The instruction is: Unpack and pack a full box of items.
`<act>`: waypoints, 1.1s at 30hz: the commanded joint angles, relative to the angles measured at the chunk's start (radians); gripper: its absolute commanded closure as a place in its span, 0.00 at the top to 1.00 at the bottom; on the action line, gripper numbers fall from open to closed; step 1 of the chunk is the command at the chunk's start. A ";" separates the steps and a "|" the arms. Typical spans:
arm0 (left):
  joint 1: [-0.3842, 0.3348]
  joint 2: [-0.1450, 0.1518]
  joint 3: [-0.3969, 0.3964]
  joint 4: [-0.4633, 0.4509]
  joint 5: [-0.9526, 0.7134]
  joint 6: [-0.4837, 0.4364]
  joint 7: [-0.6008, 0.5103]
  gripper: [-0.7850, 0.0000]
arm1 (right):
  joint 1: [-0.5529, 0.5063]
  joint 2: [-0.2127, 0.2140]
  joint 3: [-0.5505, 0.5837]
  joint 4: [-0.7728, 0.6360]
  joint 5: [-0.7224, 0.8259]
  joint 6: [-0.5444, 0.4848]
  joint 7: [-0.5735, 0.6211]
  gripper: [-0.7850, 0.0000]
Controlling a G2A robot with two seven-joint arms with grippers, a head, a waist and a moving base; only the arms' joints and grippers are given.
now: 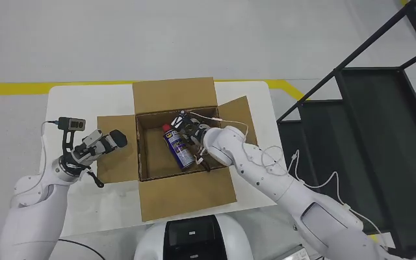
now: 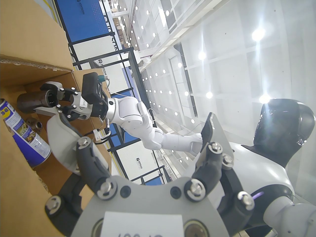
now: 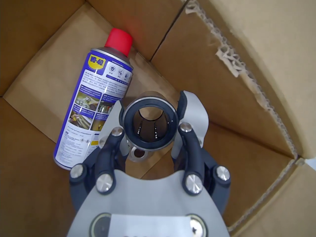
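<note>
An open cardboard box point(image 1: 175, 96) sits in the middle of the white table point(image 1: 84, 104), its four flaps folded out flat. On the box floor a blue spray can point(image 1: 178, 147) lies on its side, red cap pointing to about 11 o'clock, body running down toward 5 o'clock.

The right gripper point(image 1: 190, 130) is down inside the box, at roughly 1 o'clock from the can's middle and just beside it. Its fingers point(image 3: 191, 109) are clamped on a hollow metal cylinder point(image 3: 148, 142) – a dark ring round the mouth, rows of small balls visible inside the bore. The cylinder is held by its sides, clear of the box wall. Under it, on the cardboard floor, lies a second, smaller metal part point(image 2: 34, 124).

The left gripper point(image 1: 107, 142) hangs at 9 o'clock of the box, above the outspread left flap and well apart from the can – jaws spread wide, nothing between them.

Dark metal stairs point(image 1: 351, 117) stand off the table's 3 o'clock side, and a yellow floor line point(image 1: 26, 88) runs past its 12 o'clock edge
</note>
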 commanded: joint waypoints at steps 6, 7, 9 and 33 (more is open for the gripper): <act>0.000 0.000 0.000 0.000 0.000 0.000 0.000 1.00 | 0.031 -0.022 -0.015 0.075 0.004 -0.025 0.001 0.00; 0.000 0.000 0.000 0.000 0.000 0.000 0.000 1.00 | 0.034 -0.025 -0.016 0.083 0.005 -0.027 -0.001 0.00; 0.000 0.000 0.000 0.000 0.000 0.000 0.000 1.00 | 0.038 -0.030 -0.015 0.094 0.007 -0.028 -0.004 0.16; 0.000 0.000 0.000 0.000 0.000 0.000 0.000 1.00 | -0.188 0.039 0.252 -0.288 0.116 -0.209 0.039 1.00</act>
